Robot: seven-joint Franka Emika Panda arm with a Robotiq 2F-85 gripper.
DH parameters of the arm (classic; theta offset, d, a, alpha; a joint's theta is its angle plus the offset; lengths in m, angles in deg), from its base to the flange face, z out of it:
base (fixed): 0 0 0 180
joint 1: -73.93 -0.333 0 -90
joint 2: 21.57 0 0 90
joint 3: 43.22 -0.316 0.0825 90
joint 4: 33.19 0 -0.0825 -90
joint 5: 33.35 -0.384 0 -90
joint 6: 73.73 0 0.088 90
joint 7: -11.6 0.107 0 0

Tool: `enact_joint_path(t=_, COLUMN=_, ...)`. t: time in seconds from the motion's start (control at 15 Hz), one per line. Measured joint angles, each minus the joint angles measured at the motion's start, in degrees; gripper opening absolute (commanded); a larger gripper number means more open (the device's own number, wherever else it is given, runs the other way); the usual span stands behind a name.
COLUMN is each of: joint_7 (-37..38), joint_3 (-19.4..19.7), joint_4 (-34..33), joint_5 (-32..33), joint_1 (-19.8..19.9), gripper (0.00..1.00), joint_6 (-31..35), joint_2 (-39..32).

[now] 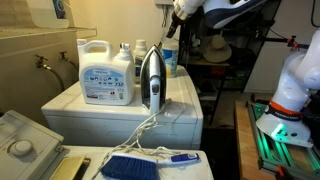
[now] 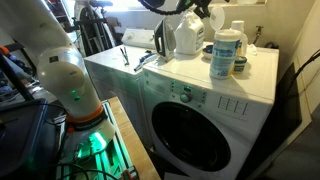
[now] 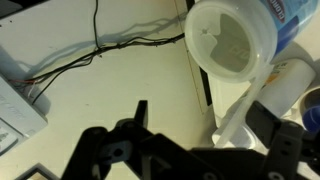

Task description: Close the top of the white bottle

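Note:
The white bottle (image 2: pixel 226 52) with a blue label stands upright on the washer top, near its back corner. It also shows in an exterior view (image 1: pixel 168 58), behind the iron. In the wrist view its round white top (image 3: pixel 230 45) fills the upper right, with a white flap or strip hanging down from it toward my right finger. My gripper (image 3: pixel 200 112) is open and empty. It hovers above the bottle in both exterior views (image 1: pixel 181 12) (image 2: pixel 200 10), not touching it.
A large white handled detergent jug (image 1: pixel 107 75) (image 2: pixel 190 35) and an upright iron (image 1: pixel 150 80) (image 2: pixel 165 40) stand on the washer (image 2: pixel 250 85), with its cord (image 3: pixel 110 45) trailing across the top. White-capped bottles (image 1: pixel 126 52) stand behind the jug. A blue brush (image 1: pixel 130 165) lies in the foreground.

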Motion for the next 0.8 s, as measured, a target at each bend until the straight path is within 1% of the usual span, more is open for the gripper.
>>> enact_joint_path(t=0.2, joint_7=0.0, joint_3=0.1, joint_4=0.0, joint_5=-1.3, joint_1=0.1, gripper=1.00, joint_6=-3.4, joint_2=1.6)
enact_joint_path(t=0.33, joint_7=0.1, joint_3=0.6, joint_4=0.1, joint_5=-2.0, joint_1=0.3, gripper=1.00, joint_6=-4.2, joint_2=2.3)
enact_joint_path(t=0.6, joint_7=1.0, joint_3=1.8, joint_4=0.7, joint_5=-2.6, joint_1=1.0, gripper=1.00, joint_6=-4.0, joint_2=2.7)
enact_joint_path(t=0.8, joint_7=3.4, joint_3=3.0, joint_4=1.6, joint_5=-2.6, joint_1=1.4, gripper=1.00, joint_6=-1.5, joint_2=2.8)
